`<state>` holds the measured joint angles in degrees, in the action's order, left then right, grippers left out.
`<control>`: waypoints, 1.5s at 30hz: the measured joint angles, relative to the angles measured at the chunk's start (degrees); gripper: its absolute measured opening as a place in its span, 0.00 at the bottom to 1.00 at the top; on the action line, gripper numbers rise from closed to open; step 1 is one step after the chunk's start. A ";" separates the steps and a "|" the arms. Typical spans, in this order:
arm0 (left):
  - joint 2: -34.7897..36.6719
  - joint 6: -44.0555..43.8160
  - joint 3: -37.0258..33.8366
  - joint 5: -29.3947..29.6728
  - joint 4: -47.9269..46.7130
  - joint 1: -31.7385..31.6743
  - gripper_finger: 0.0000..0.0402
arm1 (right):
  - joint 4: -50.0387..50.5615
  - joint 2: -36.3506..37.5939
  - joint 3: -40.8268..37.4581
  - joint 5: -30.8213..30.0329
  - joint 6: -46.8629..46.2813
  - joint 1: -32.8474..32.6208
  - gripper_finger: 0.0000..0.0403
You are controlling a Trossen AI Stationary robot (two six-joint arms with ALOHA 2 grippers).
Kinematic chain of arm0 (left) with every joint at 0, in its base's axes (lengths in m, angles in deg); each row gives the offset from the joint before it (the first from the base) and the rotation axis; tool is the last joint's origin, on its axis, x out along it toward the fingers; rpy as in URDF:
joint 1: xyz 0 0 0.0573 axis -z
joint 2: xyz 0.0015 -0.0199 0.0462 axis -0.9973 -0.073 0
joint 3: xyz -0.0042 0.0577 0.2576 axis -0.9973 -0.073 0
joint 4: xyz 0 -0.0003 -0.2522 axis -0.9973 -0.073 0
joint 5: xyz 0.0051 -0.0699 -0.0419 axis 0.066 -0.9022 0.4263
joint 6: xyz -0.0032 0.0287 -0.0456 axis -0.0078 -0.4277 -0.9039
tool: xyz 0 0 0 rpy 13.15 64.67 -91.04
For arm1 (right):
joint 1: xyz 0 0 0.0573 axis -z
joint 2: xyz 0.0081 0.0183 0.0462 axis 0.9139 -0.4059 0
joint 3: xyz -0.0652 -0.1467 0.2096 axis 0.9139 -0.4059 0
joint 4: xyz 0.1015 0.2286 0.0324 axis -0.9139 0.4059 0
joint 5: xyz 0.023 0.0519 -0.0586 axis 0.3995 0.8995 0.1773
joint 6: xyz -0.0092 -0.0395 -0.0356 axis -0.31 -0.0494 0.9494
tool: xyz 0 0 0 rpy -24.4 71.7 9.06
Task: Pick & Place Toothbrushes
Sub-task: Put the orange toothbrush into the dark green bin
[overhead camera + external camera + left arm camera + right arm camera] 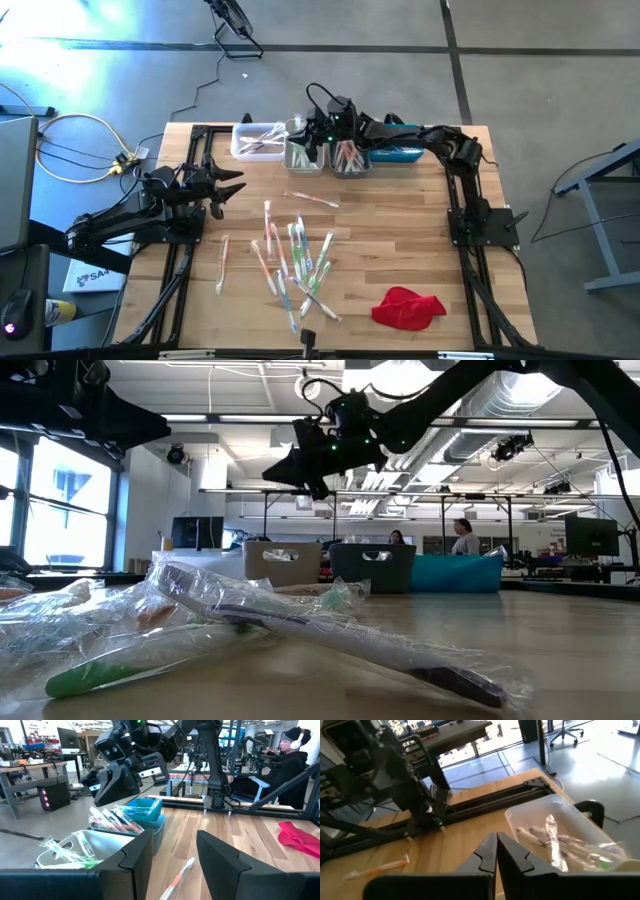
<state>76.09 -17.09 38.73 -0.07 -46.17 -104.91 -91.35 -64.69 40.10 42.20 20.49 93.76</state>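
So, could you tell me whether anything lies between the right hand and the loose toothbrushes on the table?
One thing does. The right hand, shut and empty, hovers over the bins at the table's far edge; bare wood separates them from the toothbrushes, with one stray toothbrush lying between.

You see the left gripper (172, 862) fingers apart | wrapped toothbrushes (112, 820) fill bins (150, 810) | red cloth (300, 837) lies beyond
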 joint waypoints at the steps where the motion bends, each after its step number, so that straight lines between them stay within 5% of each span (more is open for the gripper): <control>1: 0.00 0.00 0.00 0.00 -0.01 0.00 0.37 | 0.44 0.20 -0.01 -0.28 0.27 -0.45 0.01; 10: 0.00 0.00 0.00 0.02 -0.24 0.00 0.37 | 5.28 2.22 -0.03 -8.40 6.86 -6.59 0.00; 30: 0.00 -0.02 0.00 -0.02 -0.24 0.00 0.37 | 39.85 10.70 -0.05 -34.88 13.49 -17.66 0.00; 37: 0.00 -0.02 0.00 -0.02 -0.33 0.00 0.37 | 46.13 10.86 -0.05 -31.10 11.75 -20.28 0.00; 45: 0.00 -0.02 0.00 -0.02 -0.78 0.00 0.37 | 55.23 10.86 -0.09 -37.91 6.56 -22.30 0.00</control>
<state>76.09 -17.11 38.73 -0.09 -46.95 -104.91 -36.11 -53.83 40.00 4.28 27.04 71.46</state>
